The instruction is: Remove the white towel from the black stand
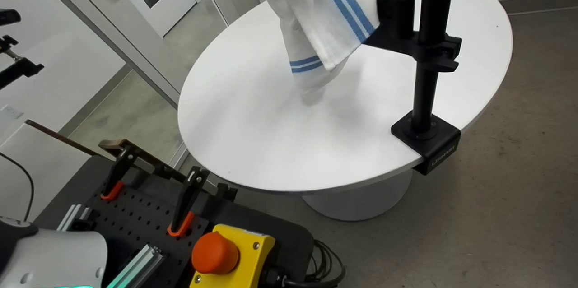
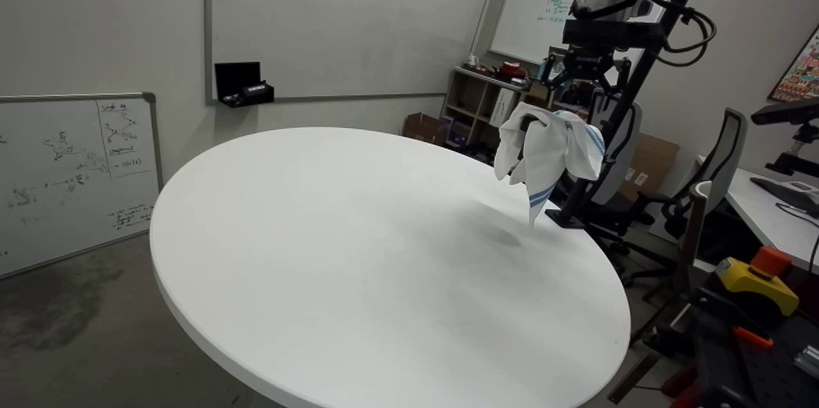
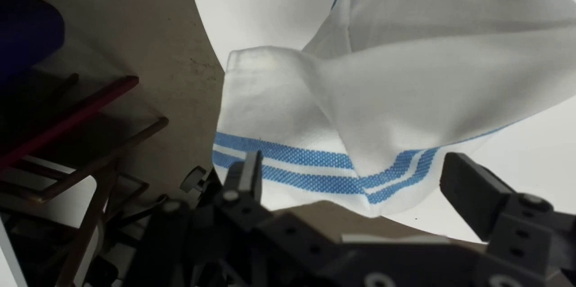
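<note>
- Tabletop (image 2: pixel 333 254): at the left in an exterior view, round and white; the white towel (image 2: pixel 550 146) hangs over its far right part.
- Towel: next along, draped on the arm (image 1: pixel 392 43) of the black stand (image 1: pixel 426 80), not yet off it. Its fold appears to follow that arm, running right to left, with loose flaps hanging below.
- Gripper (image 2: pixel 585 87): pointing down, just above the towel and a little to its right. The fingers (image 3: pixel 468 188) are apart, with no cloth pinched; whether a tip brushes the towel I cannot tell.
- What the move turns on: the towel lies below and slightly left of the fingertips. In the wrist view the blue stripes (image 3: pixel 315 158) run across the gap from finger to finger, so closing should bunch the striped edge. Lowering comes first, I judge.
- Stand: rightmost, rising just right of the gripper in an exterior view; a drift to the right on the way down could knock it.
</note>
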`<state>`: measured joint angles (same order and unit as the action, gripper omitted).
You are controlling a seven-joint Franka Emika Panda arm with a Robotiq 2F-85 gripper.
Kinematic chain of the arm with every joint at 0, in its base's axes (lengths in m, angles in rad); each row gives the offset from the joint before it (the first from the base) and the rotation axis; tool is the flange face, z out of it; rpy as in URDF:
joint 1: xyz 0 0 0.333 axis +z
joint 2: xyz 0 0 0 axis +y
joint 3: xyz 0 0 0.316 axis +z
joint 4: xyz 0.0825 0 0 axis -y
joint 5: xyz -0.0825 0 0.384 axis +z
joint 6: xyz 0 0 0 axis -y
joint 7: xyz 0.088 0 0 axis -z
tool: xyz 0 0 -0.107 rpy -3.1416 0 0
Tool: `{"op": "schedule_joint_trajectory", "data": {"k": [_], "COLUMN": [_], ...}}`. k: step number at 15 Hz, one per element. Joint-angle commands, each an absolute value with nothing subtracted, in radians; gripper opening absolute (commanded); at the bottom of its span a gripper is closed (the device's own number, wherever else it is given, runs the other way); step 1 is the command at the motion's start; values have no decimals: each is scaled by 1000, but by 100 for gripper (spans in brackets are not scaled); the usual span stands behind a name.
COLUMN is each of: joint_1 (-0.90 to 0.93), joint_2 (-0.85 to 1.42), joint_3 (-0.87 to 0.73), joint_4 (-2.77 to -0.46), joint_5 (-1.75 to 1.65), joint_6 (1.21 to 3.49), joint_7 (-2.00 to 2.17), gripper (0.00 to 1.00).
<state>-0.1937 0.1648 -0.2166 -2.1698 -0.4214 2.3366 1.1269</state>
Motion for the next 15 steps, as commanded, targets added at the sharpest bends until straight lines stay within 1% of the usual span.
{"op": "schedule_joint_trajectory", "data": {"k": [1, 2, 3, 4, 5, 6, 7, 8, 9, 12, 13, 14, 15], "joint_1": [-164, -161, -158, -156, -153, -150, -147, -145, -143, -140, -139, -139, -138], "joint_2": [193, 196, 201, 205, 208, 211, 213, 212, 212, 213, 214, 214, 214], "joint_3": [-238, -240, -242, -244, -247, -248, -249, -249, -250, -249, -249, -249, -249], "joint_4": [-2160, -2160, -2159, -2159, -2159, -2158, -2156, -2155, -2152, -2146, -2145, -2145, -2145], "joint_5": [-462, -467, -469, -472, -474, -471, -469, -467, -466, -461, -460, -459, -459], "joint_6": [2369, 2372, 2375, 2378, 2379, 2378, 2379, 2382, 2386, 2385, 2385, 2385, 2384], "joint_7": [1164, 1167, 1168, 1171, 1173, 1173, 1173, 1174, 1175, 1178, 1179, 1181, 1183], "gripper": [100, 100, 97, 91, 88, 80, 68, 60, 46, 22, 16, 7, 1]}}
